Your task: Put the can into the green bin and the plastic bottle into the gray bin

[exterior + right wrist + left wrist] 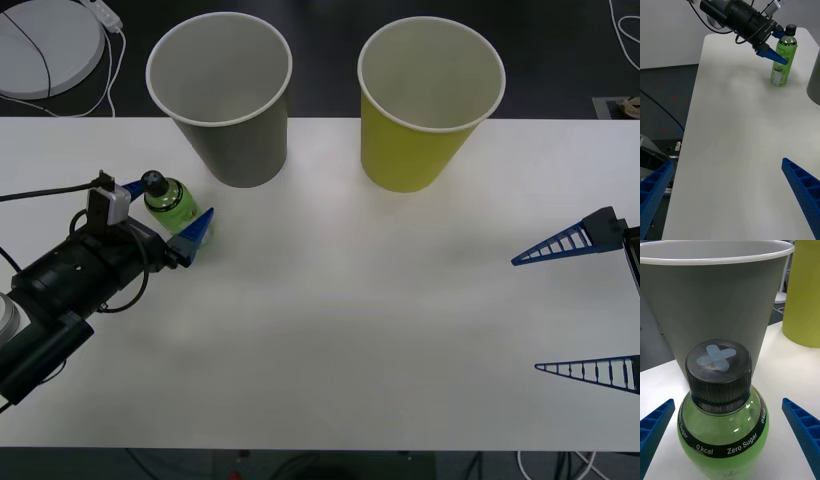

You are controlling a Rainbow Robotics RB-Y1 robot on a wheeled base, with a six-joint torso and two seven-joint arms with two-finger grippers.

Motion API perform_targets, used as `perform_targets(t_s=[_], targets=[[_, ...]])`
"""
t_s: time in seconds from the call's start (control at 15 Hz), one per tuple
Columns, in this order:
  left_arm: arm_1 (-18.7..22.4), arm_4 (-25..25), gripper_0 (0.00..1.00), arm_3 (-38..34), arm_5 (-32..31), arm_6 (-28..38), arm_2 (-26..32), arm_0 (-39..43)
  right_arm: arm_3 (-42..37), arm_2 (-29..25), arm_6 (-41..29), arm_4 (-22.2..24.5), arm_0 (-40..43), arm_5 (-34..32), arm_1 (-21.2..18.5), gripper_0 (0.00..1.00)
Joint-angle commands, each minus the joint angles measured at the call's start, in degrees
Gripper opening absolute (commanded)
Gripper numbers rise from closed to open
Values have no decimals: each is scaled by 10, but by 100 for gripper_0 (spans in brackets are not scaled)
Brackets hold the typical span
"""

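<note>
The plastic bottle (170,203) stands upright on the white table, just in front and to the left of the gray bin (235,130). My left gripper (168,206) is open around it, one blue finger on each side of the bottle (724,420), with gaps showing between fingers and bottle. From the right wrist view the same gripper (784,48) straddles the bottle (783,62). The green bin (425,140) stands to the right of the gray bin (715,296). My right gripper (527,315) hangs open at the table's right edge. The can is out of view.
A round white object (45,45) with a cable lies beyond the table's far left corner. The white table (350,320) stretches bare between the two arms and in front of both bins.
</note>
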Motion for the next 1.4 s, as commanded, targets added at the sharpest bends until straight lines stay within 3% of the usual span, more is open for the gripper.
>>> perform_targets(t_s=[0.07,0.6,0.67,0.73,0.8,1.4], targets=[[-1,-5,100,8,-1,3,-3,-10,0,0,0,0,0,0,0,100],[-4,-23,100,20,1,10,-11,-28,0,0,0,0,0,0,0,100],[-7,-26,69,19,1,11,-11,-27,0,0,0,0,0,0,0,100],[-8,-29,6,19,1,11,-11,-27,0,0,0,0,0,0,0,100],[-9,-30,0,20,1,11,-11,-27,0,0,0,0,0,0,0,100],[-9,-38,0,19,1,15,-11,-27,0,0,0,0,0,0,0,100]])
